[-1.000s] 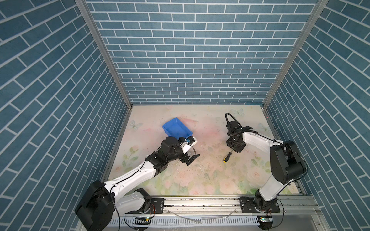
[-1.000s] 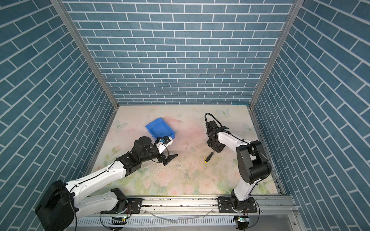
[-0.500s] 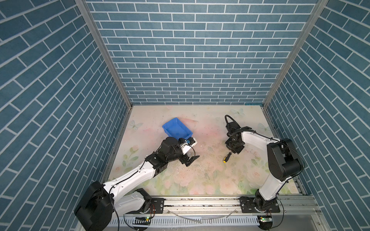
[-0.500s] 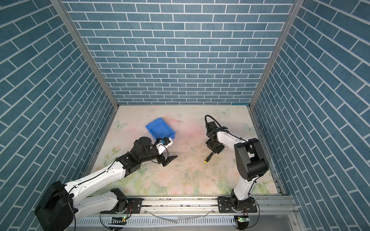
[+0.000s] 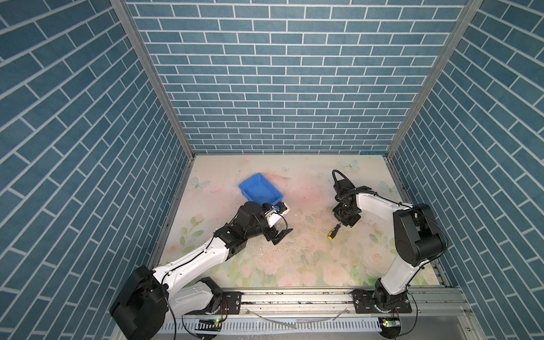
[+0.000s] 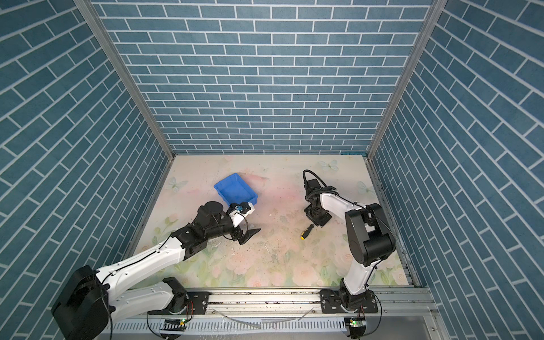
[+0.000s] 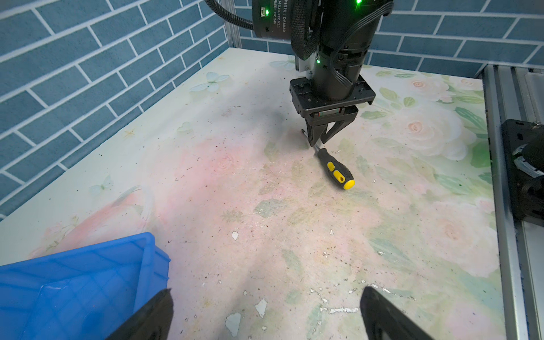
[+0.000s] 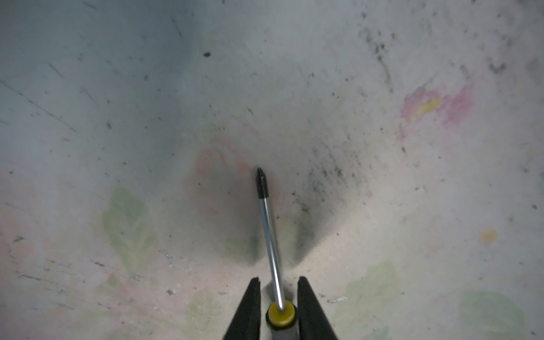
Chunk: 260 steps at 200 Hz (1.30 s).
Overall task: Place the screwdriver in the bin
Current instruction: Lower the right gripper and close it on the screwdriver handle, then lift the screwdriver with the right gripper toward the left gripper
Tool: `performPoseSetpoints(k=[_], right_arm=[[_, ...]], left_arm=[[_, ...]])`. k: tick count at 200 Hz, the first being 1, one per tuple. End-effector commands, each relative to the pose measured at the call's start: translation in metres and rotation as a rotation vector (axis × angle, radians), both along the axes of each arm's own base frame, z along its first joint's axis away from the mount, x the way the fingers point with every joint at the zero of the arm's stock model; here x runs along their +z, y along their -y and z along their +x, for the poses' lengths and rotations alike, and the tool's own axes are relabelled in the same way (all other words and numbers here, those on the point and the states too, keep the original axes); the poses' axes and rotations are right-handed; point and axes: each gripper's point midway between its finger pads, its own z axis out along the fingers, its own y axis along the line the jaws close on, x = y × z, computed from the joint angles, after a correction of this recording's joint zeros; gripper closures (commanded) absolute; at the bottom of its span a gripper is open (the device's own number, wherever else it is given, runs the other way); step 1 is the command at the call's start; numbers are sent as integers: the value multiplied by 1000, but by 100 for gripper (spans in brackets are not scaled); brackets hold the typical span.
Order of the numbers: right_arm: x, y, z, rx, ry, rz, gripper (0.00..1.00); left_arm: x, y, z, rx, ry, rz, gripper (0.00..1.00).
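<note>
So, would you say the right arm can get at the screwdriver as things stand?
Probably yes: the right gripper straddles the screwdriver where shaft meets handle, with only bare table around it.

The table (image 5: pixel 294 265) has a worn flower print with dark specks and small chipped spots. The blue bin (image 5: pixel 259 190) lies left of the middle, rather far. The screwdriver (image 5: pixel 333 232) lies flat right of the middle, well apart from it.

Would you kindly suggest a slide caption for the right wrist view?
Right gripper straddling the screwdriver at its yellow collar, shaft lying on the floral tabletop.
</note>
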Motion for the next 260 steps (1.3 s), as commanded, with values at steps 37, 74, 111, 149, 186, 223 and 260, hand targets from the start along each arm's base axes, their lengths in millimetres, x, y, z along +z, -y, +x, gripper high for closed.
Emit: performPoseSetpoints(k=[37,74,111,149,186,223,260], right_arm=[[-24,5,-16,-60,-91,9,82],[-35,6,-22,-81,-129,29,85],[-34,7,-22,-85,-124,32,100],[-17,10,-13,-59,-72,14,100],[8,14,-6,-32,9,3,100],[37,11,8,45,130,15,100],[83,2,36,240,340,19,100]], left_arm=[[4,5,3,-17,22,14,0],[4,6,2,-23,17,13,0],[2,4,1,-19,17,16,0],[6,6,4,-19,20,10,0],[10,10,14,15,0,-10,0],[23,25,39,90,-69,-98,0],[36,48,54,94,-184,-223,0]])
